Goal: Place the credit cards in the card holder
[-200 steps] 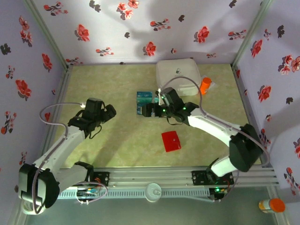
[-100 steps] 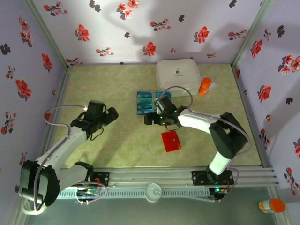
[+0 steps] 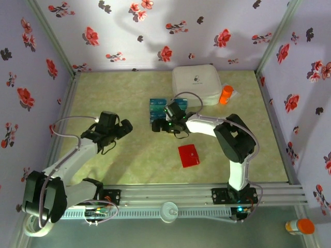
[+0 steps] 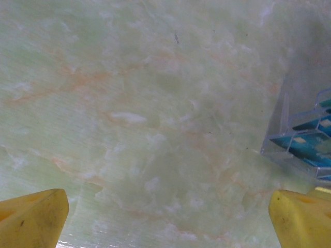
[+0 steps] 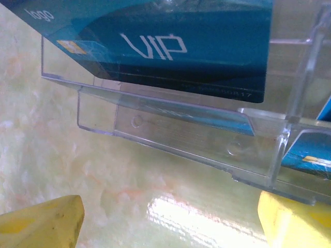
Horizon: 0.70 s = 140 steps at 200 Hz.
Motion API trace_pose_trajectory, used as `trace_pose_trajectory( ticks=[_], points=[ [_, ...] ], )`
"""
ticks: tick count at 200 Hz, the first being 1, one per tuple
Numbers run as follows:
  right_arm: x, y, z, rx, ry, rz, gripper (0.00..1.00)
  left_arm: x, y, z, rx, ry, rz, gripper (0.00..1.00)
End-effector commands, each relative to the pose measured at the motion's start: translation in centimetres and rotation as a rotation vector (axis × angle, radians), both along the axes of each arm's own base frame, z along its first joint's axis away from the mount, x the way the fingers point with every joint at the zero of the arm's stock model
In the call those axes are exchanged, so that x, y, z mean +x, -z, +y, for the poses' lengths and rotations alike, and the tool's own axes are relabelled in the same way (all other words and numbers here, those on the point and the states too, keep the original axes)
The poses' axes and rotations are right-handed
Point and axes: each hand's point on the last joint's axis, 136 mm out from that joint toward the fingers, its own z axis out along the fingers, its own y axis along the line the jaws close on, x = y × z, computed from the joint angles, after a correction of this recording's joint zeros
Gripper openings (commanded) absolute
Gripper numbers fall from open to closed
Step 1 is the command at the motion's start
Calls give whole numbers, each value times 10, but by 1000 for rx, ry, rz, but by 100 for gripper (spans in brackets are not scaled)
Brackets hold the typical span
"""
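The credit cards (image 3: 159, 106) are blue and stand in a clear plastic rack (image 3: 157, 116) at mid-table. In the right wrist view the nearest card (image 5: 170, 46) reads "VIP" behind the rack's clear front lip (image 5: 196, 139). My right gripper (image 3: 156, 126) sits low at the rack's near side, open, with bare table between its yellow fingertips (image 5: 44, 219). The card holder (image 3: 189, 155), a flat red wallet, lies closed on the table nearer the bases, apart from both grippers. My left gripper (image 3: 125, 126) hovers left of the rack, open and empty (image 4: 168, 217); the cards (image 4: 310, 147) show at its right.
A big white rounded case (image 3: 196, 82) sits at the back, with an orange bottle (image 3: 226, 94) beside it on the right. Floral walls enclose the green marbled table (image 3: 129, 165) on three sides. Another orange-capped bottle (image 3: 300, 226) lies outside the frame at bottom right.
The right gripper has swung left and lowered along the near side of the card rack, its arm folding in. The left gripper has crept slightly right. The red wallet has not moved.
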Motion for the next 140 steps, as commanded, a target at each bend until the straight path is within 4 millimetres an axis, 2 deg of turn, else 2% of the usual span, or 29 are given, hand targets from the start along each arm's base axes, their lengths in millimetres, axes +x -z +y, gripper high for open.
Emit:
trace_pose_trajectory(
  ticks=[1,17,36,54,77,105,140],
  points=[
    [18,-1,-1,8,29,-15,88,-2,7,-5,-20,0,14,100],
    [22,-3,-1,15,34,-14,88,-2,9,-6,-20,3,19,100],
    [19,-6,2,35,16,-1,87,-3,11,-7,-20,7,24,100],
    [8,-15,2,70,-12,11,86,-4,11,-8,-22,10,24,100],
    [-9,-37,-6,116,-22,1,86,-6,8,-10,-29,14,16,100],
    [-33,-56,-35,116,20,-35,86,-10,3,-15,-41,23,15,100],
    [-73,-48,-90,38,125,-13,85,-21,-3,-30,-67,68,11,100]
  ],
)
